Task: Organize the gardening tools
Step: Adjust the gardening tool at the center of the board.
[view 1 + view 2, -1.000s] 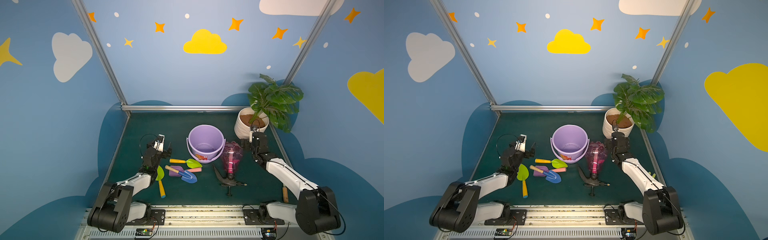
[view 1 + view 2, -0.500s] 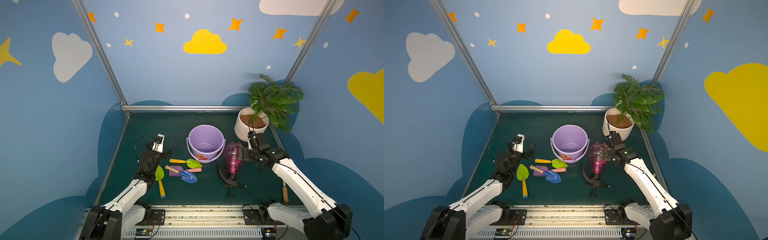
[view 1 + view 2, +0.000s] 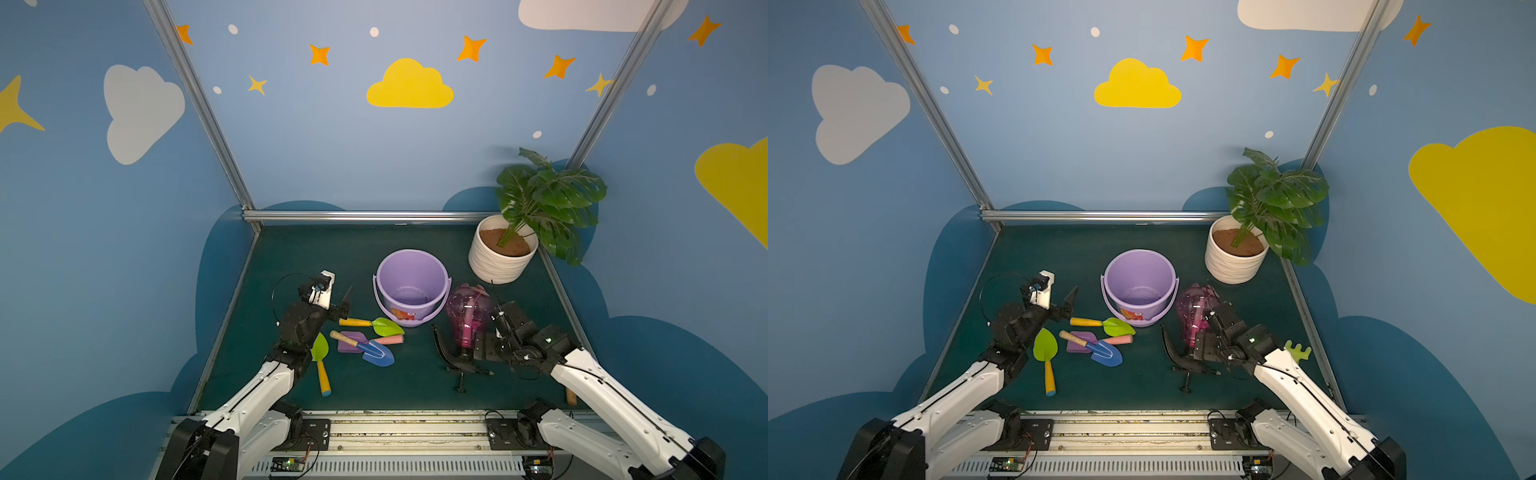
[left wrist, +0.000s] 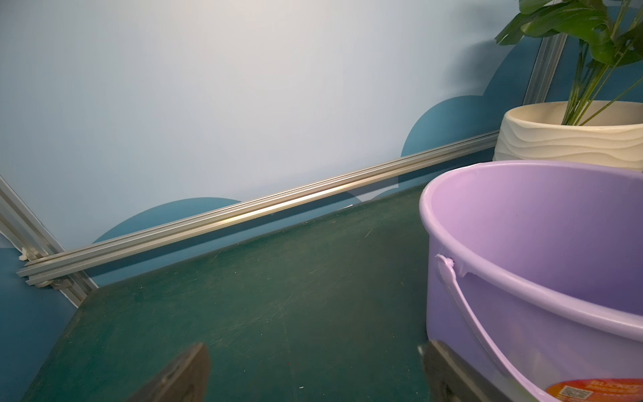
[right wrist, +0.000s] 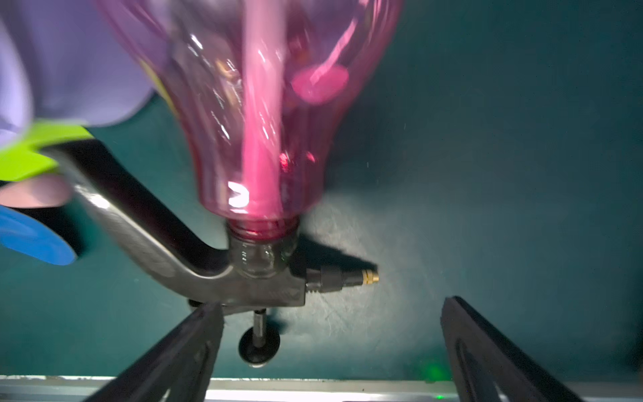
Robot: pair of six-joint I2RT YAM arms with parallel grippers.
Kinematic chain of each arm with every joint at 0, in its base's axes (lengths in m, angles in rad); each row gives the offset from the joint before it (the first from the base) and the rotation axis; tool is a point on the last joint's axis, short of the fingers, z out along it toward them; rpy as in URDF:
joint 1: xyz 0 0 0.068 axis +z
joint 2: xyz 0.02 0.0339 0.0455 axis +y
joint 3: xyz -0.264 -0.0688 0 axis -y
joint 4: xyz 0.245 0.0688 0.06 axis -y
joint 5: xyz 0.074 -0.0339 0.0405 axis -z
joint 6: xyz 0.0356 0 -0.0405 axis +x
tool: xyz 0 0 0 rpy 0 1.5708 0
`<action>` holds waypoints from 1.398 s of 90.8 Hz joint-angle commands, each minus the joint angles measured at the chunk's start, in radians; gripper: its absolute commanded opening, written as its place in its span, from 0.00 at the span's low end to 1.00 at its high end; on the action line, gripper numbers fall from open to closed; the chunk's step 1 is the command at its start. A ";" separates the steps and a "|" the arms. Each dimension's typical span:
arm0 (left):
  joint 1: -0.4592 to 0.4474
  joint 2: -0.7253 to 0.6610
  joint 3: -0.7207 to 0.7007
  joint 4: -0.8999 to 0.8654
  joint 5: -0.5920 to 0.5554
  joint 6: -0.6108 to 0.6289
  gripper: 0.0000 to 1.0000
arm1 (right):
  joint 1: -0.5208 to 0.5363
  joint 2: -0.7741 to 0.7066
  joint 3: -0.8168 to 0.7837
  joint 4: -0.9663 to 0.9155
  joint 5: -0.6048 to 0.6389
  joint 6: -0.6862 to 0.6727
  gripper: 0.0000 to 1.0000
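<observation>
my left gripper [image 3: 345,301] and right gripper [image 5: 330,302], jaws spread wide, above the scuffed green tabletop [image 3: 332,257], walled in by blue cloud-and-star panels [image 3: 332,145]

Clustered trowels [image 3: 376,354], pink spray bottle [image 3: 467,316] lying

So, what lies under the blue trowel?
The purple trowel: the blue trowel lies across it. Its blade shows on one side, its pink handle on the other. Where blade and handle join is covered.
</observation>
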 commanded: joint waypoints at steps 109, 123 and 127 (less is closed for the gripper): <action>-0.027 -0.027 0.004 -0.004 0.055 -0.009 1.00 | 0.022 0.192 -0.196 0.587 -0.124 0.177 0.82; -0.031 -0.032 0.000 -0.004 0.065 -0.010 1.00 | 0.023 0.244 -0.195 0.621 -0.125 0.181 0.75; -0.032 -0.034 0.001 -0.004 0.068 -0.009 1.00 | 0.024 0.256 -0.195 0.626 -0.125 0.181 0.73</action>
